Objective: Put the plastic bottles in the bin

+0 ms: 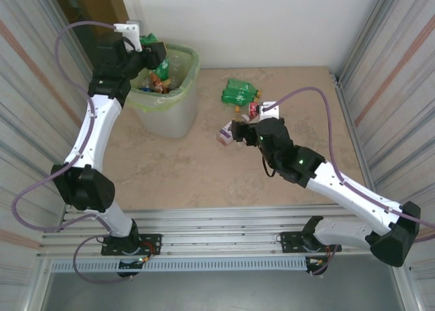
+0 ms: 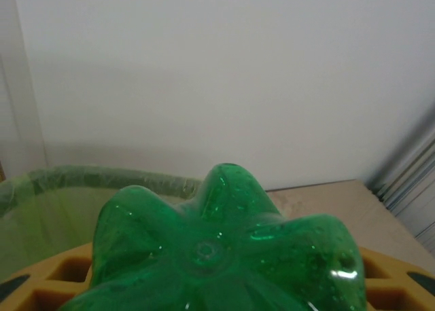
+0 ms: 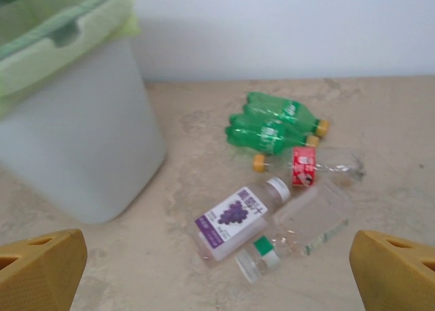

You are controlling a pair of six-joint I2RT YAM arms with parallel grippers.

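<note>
Left wrist: your left claw (image 2: 217, 294) is gripping a green bottle (image 2: 224, 250), and its lobed base is filling the gap between the yellow fingers (image 2: 47, 287). In the top external view that claw is hanging over the far left part of the bin (image 1: 173, 117), where several dropped bottles (image 1: 163, 77) are lying inside.

Your right claw (image 3: 217, 270) is standing wide open with nothing between its fingertips, hovering well above the table (image 3: 156, 277). Just ahead of it a purple-label bottle (image 3: 234, 221) is lying against a clear crushed bottle (image 3: 316, 216), with a small clear bottle (image 3: 258, 258) nearest the claw. Beyond them a red-label bottle (image 3: 304, 167) is lying beside the yellow-capped green bottles (image 3: 272, 127). The bin is standing to their left, well apart
</note>
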